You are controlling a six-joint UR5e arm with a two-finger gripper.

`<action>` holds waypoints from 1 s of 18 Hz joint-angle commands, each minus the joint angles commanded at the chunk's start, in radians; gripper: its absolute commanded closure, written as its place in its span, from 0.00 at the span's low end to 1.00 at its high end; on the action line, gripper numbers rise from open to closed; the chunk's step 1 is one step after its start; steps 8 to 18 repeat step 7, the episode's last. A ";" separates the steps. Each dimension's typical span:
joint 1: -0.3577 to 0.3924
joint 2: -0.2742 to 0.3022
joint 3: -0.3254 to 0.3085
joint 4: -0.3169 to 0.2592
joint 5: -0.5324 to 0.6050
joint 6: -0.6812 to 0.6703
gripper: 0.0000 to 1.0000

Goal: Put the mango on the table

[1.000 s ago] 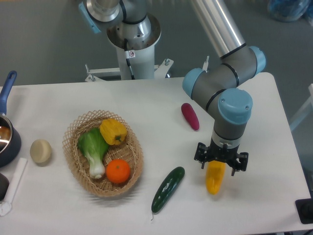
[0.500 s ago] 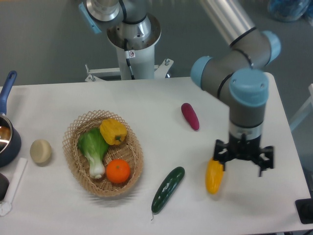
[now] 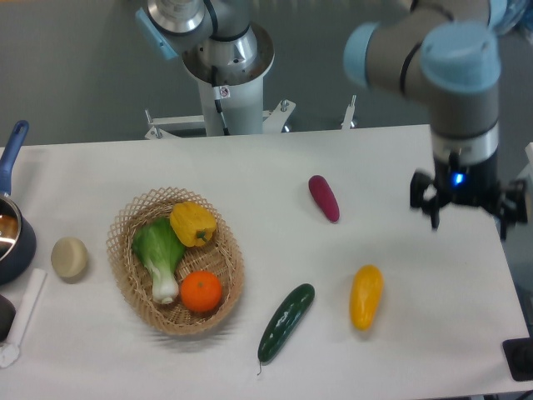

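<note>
The mango [image 3: 366, 297], smooth, elongated and yellow, lies on the white table [image 3: 275, 175] to the right of the cucumber. My gripper [image 3: 467, 218] is open and empty. It hangs high above the table's right side, up and to the right of the mango, well clear of it.
A wicker basket [image 3: 176, 260] at centre left holds a yellow bell pepper [image 3: 192, 224], a green leafy vegetable [image 3: 160, 254] and an orange [image 3: 201, 292]. A dark green cucumber [image 3: 286, 321] lies beside the mango. A purple vegetable [image 3: 323, 197] lies behind. A pale round item [image 3: 69, 257] and a pot [image 3: 12, 233] stand at the left.
My gripper has let go of the mango, risen and moved to the right and back. The mango stays lying on the table where it was set down.
</note>
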 joint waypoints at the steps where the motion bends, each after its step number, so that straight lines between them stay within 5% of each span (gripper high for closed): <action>1: 0.022 0.025 -0.026 0.000 -0.009 0.048 0.00; 5: 0.075 0.068 -0.080 0.002 -0.048 0.132 0.00; 18: 0.080 0.074 -0.085 0.003 -0.052 0.132 0.00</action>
